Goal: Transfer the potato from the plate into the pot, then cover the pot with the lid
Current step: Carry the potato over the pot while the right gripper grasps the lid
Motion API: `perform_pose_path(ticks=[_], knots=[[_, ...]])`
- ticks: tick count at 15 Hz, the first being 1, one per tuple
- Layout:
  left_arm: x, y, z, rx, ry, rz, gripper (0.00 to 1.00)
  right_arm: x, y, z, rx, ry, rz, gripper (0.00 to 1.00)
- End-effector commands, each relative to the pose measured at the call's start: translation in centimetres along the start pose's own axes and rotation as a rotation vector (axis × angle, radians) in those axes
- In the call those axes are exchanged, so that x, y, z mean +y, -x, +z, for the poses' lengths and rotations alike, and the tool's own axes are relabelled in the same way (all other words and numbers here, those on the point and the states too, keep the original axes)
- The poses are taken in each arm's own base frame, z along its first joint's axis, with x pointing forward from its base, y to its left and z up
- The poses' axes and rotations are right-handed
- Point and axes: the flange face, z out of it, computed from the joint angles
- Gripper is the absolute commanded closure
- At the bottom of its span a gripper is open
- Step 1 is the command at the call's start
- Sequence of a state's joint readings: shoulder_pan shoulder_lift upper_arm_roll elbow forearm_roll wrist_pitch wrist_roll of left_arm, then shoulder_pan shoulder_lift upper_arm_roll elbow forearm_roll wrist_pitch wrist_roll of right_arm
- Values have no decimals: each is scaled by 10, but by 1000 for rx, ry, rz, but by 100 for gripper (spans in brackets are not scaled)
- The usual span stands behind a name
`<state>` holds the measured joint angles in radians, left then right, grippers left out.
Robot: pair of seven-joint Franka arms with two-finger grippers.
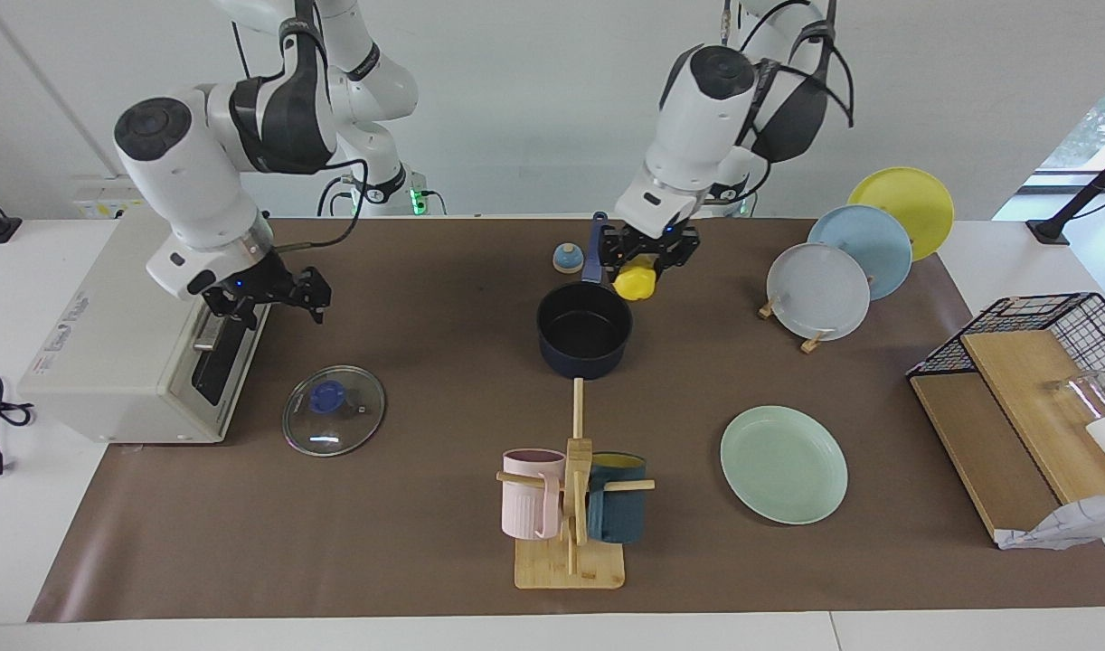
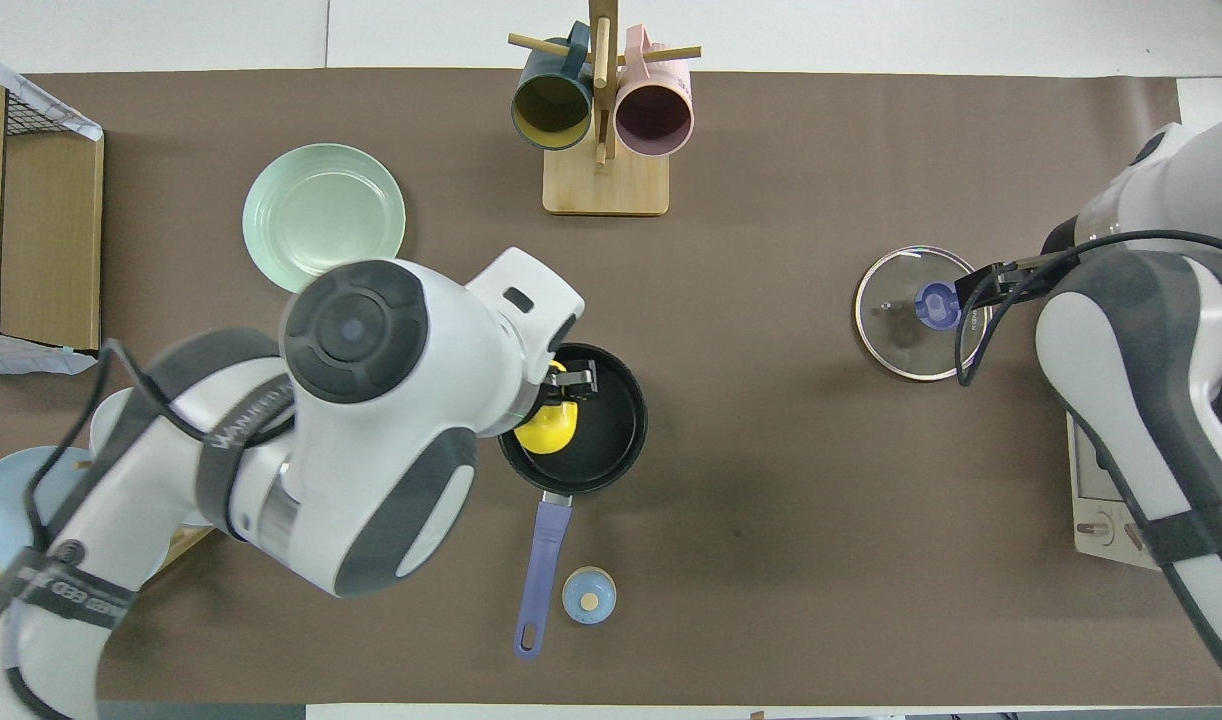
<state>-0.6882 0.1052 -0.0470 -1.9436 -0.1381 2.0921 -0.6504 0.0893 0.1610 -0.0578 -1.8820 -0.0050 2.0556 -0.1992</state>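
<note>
- From across the table, the left gripper (image 1: 650, 259) hangs in the upper middle of the frame, clamped on the potato (image 1: 635, 282), raised over the pot (image 1: 584, 329) at its rim by the handle.
- From overhead that height is lost: the potato (image 2: 547, 427) seems to lie inside the pot (image 2: 611, 402), and the left arm's bulk hides much of the lower left of the frame.
- The right gripper (image 1: 277, 297) hovers at the left of the facing view, over the lid, fingers spread wide and empty.
- Overhead, the right gripper (image 2: 981, 290) is mostly hidden by its arm, and its tip overlaps the lid (image 2: 909, 330) at the frame's right.
- The facing view shows the lid (image 1: 334, 410) lying flat on the mat with the gripper well above it.
- The plate (image 1: 783, 463) sits bare in the lower right of the facing view.
- A brown mat (image 1: 408, 542) covers a white table; a mug rack (image 1: 571, 506), a plate rack (image 1: 842, 262) and a small bell (image 1: 567, 259) stand on it, against a plain white wall.
</note>
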Motion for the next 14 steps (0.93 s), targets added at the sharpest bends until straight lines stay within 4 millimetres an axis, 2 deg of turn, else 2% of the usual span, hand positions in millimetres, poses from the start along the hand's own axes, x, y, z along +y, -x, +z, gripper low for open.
perform_pose_path(ticks=[1,3,4,7,11,14], knots=[[0,-3,25,1,3,-21,100,-3,4,18,36,-14,-67,0],[-1,-5,28,16,14,-20,100,-2,2,29,24,-14,-112,0],[-1,-7,34,14,10,-20,100,-1,0,42,5,-18,-138,0],[-3,-10,50,20,6,-22,100,2,-4,65,-10,-21,-164,0],[-9,-13,68,32,-2,2,100,6,-6,84,-22,-58,-157,0],[-16,-9,80,32,-9,10,100,6,-14,83,19,-55,-154,0]])
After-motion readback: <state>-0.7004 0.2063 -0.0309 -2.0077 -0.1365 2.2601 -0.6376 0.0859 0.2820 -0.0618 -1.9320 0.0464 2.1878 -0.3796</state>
